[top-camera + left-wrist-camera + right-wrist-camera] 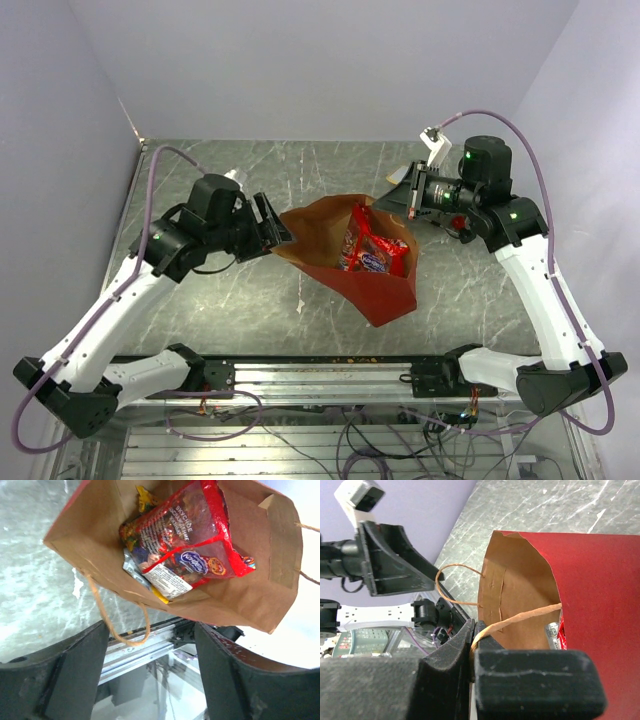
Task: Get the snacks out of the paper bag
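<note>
The brown paper bag (325, 225) with a red side panel (388, 295) sits tilted at the table's middle, its mouth open toward the left arm. A large red candy bag (370, 250) lies inside. In the left wrist view the candy bag (190, 540) lies over a silver packet (131, 566) and a yellow wrapper (144, 497). My left gripper (270, 228) is open at the bag's left rim, and one loop handle (120, 630) hangs between its fingers (65, 675). My right gripper (475, 640) is shut on the other handle (520, 617) at the bag's far right rim.
The table is grey marble (230, 310), with purple walls at the back and sides. A metal rail (320, 375) and the arm bases run along the near edge. The left arm's gripper shows in the right wrist view (390, 565).
</note>
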You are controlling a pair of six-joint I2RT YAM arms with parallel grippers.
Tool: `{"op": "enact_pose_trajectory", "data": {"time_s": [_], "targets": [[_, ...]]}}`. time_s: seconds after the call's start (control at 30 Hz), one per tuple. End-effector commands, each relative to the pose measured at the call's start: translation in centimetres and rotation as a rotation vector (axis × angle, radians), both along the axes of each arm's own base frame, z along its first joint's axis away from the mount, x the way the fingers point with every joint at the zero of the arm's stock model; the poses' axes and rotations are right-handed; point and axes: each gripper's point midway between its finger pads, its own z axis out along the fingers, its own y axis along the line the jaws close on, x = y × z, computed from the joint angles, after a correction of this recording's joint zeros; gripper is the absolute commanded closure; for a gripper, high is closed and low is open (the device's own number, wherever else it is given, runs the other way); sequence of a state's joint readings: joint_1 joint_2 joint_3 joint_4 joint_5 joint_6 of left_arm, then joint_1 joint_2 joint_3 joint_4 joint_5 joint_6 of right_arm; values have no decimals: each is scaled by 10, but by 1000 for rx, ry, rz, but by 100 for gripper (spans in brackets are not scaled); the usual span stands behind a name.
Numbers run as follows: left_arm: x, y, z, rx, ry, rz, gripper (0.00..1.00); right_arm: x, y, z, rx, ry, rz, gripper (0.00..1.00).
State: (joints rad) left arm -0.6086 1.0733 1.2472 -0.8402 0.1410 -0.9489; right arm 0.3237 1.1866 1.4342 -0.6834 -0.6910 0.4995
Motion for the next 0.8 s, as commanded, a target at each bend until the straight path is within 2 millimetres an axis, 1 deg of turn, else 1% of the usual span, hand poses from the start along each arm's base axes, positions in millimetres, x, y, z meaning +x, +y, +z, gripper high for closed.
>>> {"op": "enact_pose_trajectory", "data": {"time_s": [0.0,0.03,0.07,0.1,0.13,0.23,0.3,0.33,0.43,0.5,0.6,0.67,0.7,0.73,0.77], "targets": [[-1,28,22,140,-91,14,18,-5,-1,25,30,-74,1,100],[1,29,31,146,-105,15,16,-5,-1,25,29,-73,0,100],[3,27,45,130,-128,19,15,-5,-2,25,24,-75,-2,100],[5,23,53,106,-137,15,14,-6,-2,25,20,-76,-1,100],[6,15,62,54,-141,7,14,-6,-3,25,17,-77,-1,100],[6,-23,90,-204,-141,-41,16,-7,-3,28,15,-89,2,100],[10,-43,101,-366,-127,-49,18,-6,-2,32,20,-102,6,100],[12,-50,104,-418,-125,-45,18,-6,-2,33,23,-107,6,100],[21,-63,107,-448,-112,-40,18,-5,-2,38,33,-121,4,100],[26,-72,114,-457,-114,-61,18,-5,0,38,39,-120,12,100],[34,-92,116,-459,-94,-85,20,-4,2,39,44,-120,23,100],[34,-105,107,-441,-51,-72,23,-2,2,40,41,-126,29,100],[37,-109,100,-420,-32,-32,26,-1,2,40,36,-127,30,100],[33,-113,90,-397,10,-9,24,-1,2,41,32,-131,31,100],[35,-114,79,-368,40,45,22,0,2,41,26,-136,33,100]]}}
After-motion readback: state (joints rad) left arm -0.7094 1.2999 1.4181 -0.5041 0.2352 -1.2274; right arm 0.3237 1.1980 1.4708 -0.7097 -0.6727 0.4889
